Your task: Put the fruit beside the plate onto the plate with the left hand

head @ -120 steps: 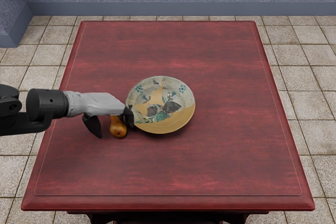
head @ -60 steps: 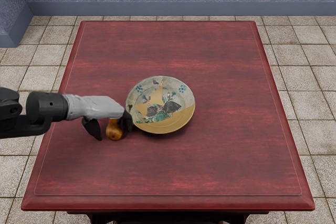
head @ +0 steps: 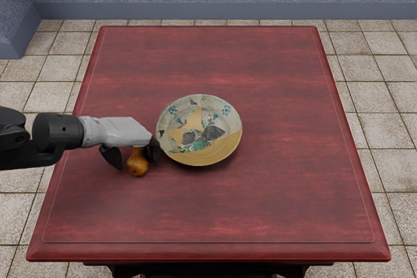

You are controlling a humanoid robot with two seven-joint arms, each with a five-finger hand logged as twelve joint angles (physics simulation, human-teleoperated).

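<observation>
Head view: the left hand (head: 127, 138) reaches in over the left edge of the worktop (head: 280, 193), its fingers (head: 112, 156) open on either side of the pear (head: 137, 164), which is just beside the left rim of the plate (head: 228, 142). Open worktop spreads right, front and back. The palm hides the pear's top, and the picture's edge cuts off the arm.

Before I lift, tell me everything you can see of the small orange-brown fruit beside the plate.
The orange-brown pear-shaped fruit is small, smooth and glossy, its rounded base toward the camera and its narrower top hidden under the left hand. Dark fingers flank it on both sides and appear still open. It appears to rest on the red wooden table, just left of the painted ceramic plate, not on it.
</observation>
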